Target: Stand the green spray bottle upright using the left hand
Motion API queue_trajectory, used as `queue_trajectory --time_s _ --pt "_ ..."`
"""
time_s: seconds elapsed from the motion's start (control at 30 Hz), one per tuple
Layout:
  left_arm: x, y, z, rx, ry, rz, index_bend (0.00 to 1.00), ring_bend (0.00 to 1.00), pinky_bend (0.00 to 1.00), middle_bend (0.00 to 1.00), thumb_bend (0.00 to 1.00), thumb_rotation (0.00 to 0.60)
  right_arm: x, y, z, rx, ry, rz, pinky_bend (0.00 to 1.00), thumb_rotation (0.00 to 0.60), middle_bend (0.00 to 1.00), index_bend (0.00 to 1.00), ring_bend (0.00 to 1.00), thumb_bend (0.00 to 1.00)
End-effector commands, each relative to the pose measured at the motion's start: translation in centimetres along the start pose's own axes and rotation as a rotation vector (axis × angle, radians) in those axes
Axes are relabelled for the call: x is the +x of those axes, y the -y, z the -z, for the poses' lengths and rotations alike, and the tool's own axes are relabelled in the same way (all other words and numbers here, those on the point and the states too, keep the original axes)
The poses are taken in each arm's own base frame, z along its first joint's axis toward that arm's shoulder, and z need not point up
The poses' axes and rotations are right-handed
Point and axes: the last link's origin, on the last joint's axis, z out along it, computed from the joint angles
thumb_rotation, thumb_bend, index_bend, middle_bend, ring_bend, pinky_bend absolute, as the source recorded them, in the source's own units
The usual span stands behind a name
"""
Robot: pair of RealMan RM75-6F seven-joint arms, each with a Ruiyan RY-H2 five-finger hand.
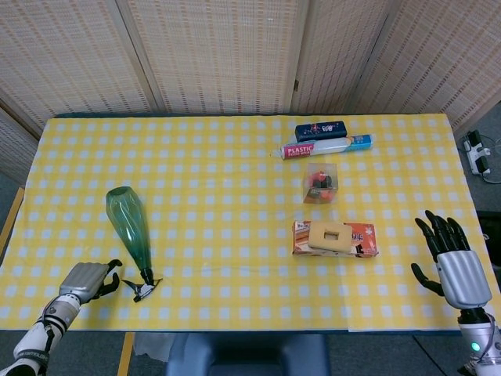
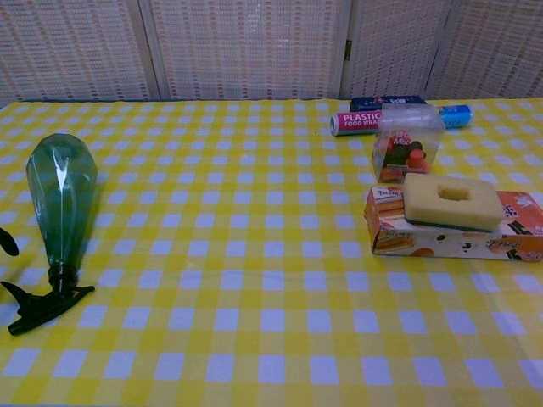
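Here the translucent green plastic spray bottle point(image 1: 131, 228) lies on its side on the yellow checked tablecloth point(image 1: 219, 196); the left hand point(image 1: 88, 280), empty with fingers loosely curled, rests just beside its black trigger nozzle point(image 1: 142, 287).

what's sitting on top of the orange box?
A yellow sponge with a rectangular hole in its middle lies flat on the orange box. It covers about half of the box's top face, so any print beneath it is hidden.
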Motion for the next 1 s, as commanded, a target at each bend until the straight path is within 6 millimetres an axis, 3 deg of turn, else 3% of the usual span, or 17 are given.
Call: queue_trajectory --time_s 0.03,0.33,0.63,1.0 --pt "0.2 -0.2 -1.0 0.001 0.015 0.015 0.21 1.00 1.00 1.00 0.72 0.000 0.3 -0.3 0.1 -0.009 -0.012 -0.008 0.00 0.600 0.00 0.00 0.00 0.36" --pt "0.4 -2.0 -2.2 -0.064 0.064 0.006 0.22 1.00 1.00 1.00 0.71 0.000 0.9 -0.9 0.4 -0.028 -0.029 -0.018 0.00 0.600 0.00 0.00 0.00 0.36" --pt "2.7 -5.6 -4.4 -0.214 0.063 0.035 0.22 1.00 1.00 1.00 0.70 0.000 1.5 -1.8 1.1 -0.065 -0.045 -0.013 0.00 0.600 0.00 0.00 0.00 0.36" --pt "4.0 -8.0 -8.4 -0.271 -0.011 0.045 0.11 1.00 1.00 1.00 0.66 0.000 1.6 -2.6 1.2 -0.096 -0.026 -0.006 0.00 0.600 0.00 0.00 0.00 0.36"
